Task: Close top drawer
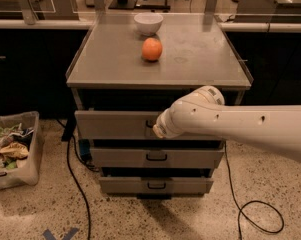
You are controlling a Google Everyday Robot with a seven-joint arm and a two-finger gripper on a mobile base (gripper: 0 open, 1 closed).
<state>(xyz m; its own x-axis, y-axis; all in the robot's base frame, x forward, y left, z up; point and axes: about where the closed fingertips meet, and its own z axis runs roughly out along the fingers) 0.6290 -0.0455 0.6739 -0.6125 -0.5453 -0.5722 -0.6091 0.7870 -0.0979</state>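
- Far left, a translucent bin (pixel 14 151) of scraps sits on the speckled floor (pixel 50 209).
- The top drawer (pixel 110 125), flat grey metal, juts out near us under the smooth worktop (pixel 200 59).
- The hand (pixel 158 129) is at the drawer front's centre; whether it's open or closed, I can't tell.
- Best bet: push straight and square, toward the far side.

The gripper (pixel 155 129) sits at the centre front of the top drawer (pixel 110 125), and the white arm (pixel 240 129) bars the right half. The left half lies open. An orange (pixel 152 49) and bowl (pixel 148 23) occupy the cabinet top (pixel 200 59).
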